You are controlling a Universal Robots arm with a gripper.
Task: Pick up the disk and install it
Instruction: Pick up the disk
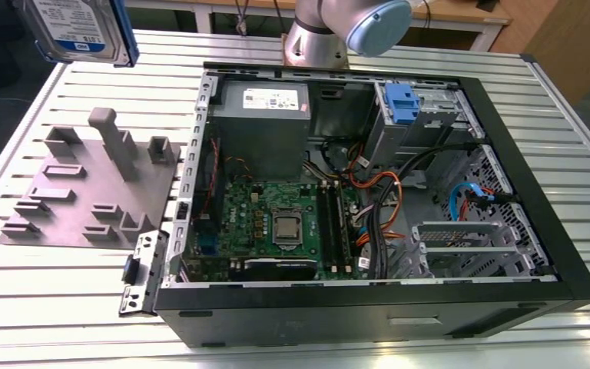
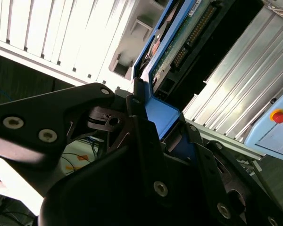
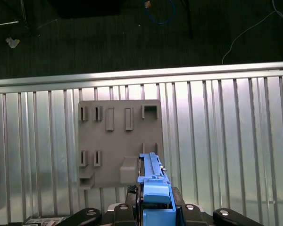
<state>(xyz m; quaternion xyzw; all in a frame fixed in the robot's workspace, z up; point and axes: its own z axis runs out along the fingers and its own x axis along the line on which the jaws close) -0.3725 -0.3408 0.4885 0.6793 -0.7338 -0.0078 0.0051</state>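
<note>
Gripping disk by blue rail, jaws clamped on it, hanging it high over slotted plate, probably for clearing its pegs.

Bright, even light; soft shadows.
We see glare whitening the slatted table in the second wrist view.

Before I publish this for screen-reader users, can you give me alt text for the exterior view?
The disk, white-and-blue label and blue rails, hangs in the air at the exterior view's upper left, over a grey fixture plate on a slatted metal table. An open computer case lies at the exterior view's right, motherboard exposed.
</note>
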